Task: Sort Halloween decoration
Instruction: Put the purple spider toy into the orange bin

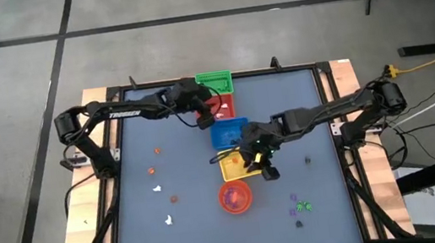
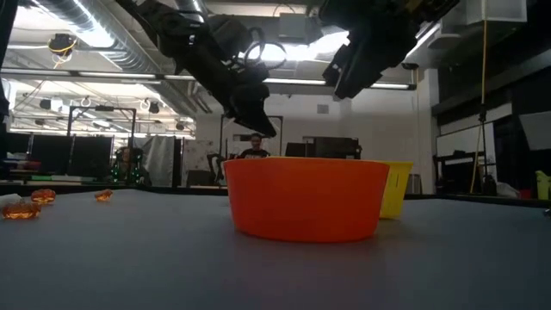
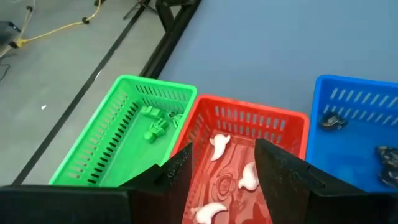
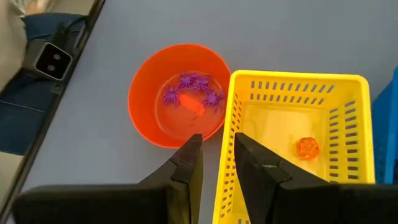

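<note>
1. Left gripper (image 3: 222,177) hangs above the red slotted plastic basket (image 3: 292,127), its two dark fingers (image 3: 180,171) spread apart with nothing between them — released.
2. Right gripper (image 4: 216,163) hovers over the near wall of the yellow slotted plastic basket (image 4: 348,93), beside the round red-orange plastic bowl (image 4: 146,93); its fingers stand close together with only a narrow gap, and nothing shows between them.
3. From above, four baskets run in a line down the middle of the blue-grey table (image 1: 137,158): the green slotted plastic basket (image 1: 213,80) toward twelve o'clock, then red, then the blue slotted plastic basket (image 1: 228,132), then yellow, with the bowl toward six o'clock of them.
4. White trinkets (image 3: 219,146) lie in the red basket, at least three of them.
5. Green trinkets (image 3: 155,124) lie in the green basket.
6. Dark trinkets (image 3: 333,122) lie in the blue basket.
7. One orange trinket (image 4: 306,147) sits on the floor of the yellow basket.
8. Purple spider-like trinkets (image 4: 198,81) lie in the bowl with a small orange piece (image 4: 194,104) among them.
9. Loose pieces remain on the table — orange and white ones (image 1: 158,188) toward nine o'clock of the bowl, purple, green and dark ones (image 1: 302,206) toward four o'clock.
10. A person (image 2: 255,146) shows far off in the room beyond the table.
</note>
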Controlling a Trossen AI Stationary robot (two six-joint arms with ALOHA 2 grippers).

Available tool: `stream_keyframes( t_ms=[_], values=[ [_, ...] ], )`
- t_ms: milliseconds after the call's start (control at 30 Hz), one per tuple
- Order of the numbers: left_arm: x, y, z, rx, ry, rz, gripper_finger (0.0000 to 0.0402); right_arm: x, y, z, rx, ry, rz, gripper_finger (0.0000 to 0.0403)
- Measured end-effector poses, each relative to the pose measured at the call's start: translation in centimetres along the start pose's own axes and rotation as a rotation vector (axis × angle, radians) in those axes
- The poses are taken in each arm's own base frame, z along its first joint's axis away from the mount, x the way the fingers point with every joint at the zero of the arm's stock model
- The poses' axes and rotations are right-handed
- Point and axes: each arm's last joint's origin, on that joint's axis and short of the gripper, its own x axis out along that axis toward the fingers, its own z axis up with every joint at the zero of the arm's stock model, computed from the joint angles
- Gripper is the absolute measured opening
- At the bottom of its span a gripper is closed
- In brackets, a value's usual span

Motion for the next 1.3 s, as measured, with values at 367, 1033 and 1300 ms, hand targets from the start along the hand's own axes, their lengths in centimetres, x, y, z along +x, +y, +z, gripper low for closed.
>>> stream_keyframes(
  t_ms=[367,1033,1300],
  values=[
    [-0.1,-0.6,0.1,0.010,-0.004,-0.016,0.0157,-0.1,-0.6,0.0,0.000,0.011,-0.207,0.0090],
    [-6.4,-1.7,1.5,0.068,0.023,-0.060,0.0157,1.1,-1.3,-0.2,-0.305,0.077,-0.254,0.0198],
    [-8.3,-3.1,1.1,0.110,0.083,-0.112,0.0157,4.5,-2.5,-1.8,-0.418,0.229,-0.224,0.0183]
  ],
)
